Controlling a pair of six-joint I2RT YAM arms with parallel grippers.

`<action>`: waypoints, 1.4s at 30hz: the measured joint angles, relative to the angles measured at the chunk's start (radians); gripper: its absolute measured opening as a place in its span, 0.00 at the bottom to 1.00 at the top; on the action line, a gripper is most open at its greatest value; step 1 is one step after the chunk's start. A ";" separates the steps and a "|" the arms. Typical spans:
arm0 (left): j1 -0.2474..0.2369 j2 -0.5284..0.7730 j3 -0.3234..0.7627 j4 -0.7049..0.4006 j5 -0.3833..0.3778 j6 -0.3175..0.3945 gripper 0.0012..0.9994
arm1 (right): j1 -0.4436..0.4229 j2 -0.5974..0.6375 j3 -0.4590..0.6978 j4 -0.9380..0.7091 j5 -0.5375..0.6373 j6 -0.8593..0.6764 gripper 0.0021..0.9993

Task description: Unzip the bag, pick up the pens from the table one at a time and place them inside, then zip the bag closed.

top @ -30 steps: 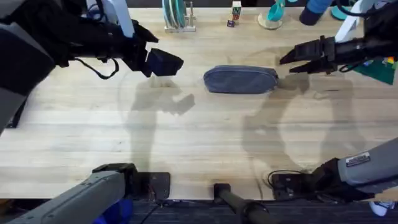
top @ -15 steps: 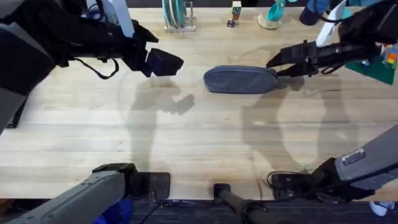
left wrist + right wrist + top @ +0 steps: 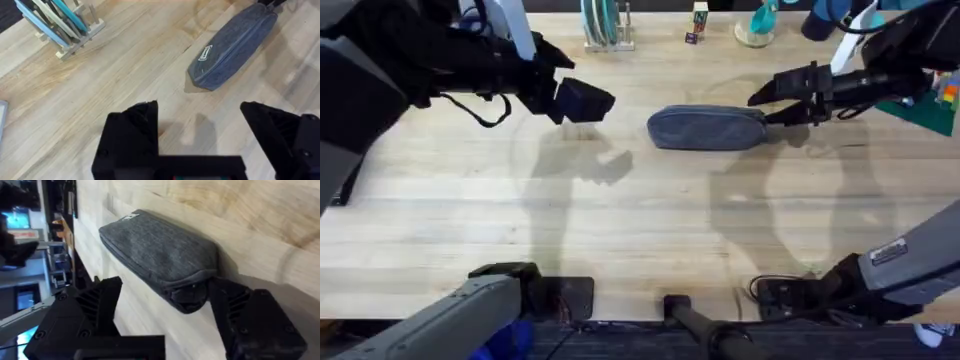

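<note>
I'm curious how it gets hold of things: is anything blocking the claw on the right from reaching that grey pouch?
Nothing visible does. The right gripper is open right at the end of the pouch, its fingers either side of that end in the right wrist view, with bare table around it.

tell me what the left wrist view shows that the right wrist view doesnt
Left wrist alone: a wooden rack of flat items off to the left of the bag, and the zipper line running along the bag's length. Right wrist alone: the right claw open around the bag's end, at the pull tab. Both: the bag lying closed on the table, with its small white label.
</note>
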 joint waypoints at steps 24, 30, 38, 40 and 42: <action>0.000 0.000 0.000 -0.014 0.000 0.000 1.00 | -0.023 0.000 0.003 -0.199 -0.054 -0.105 1.00; 0.000 0.000 0.000 -0.014 0.000 0.000 1.00 | -0.023 0.000 0.070 -0.294 -0.066 -0.157 1.00; 0.000 0.000 0.000 -0.014 0.000 0.000 1.00 | -0.023 0.000 0.120 -0.367 -0.073 -0.205 0.99; 0.000 0.000 0.000 -0.014 0.000 0.000 1.00 | -0.022 0.000 0.121 -0.368 -0.077 -0.209 1.00; 0.000 0.000 0.000 -0.013 0.000 0.000 1.00 | -0.018 0.000 0.121 -0.375 -0.085 -0.210 1.00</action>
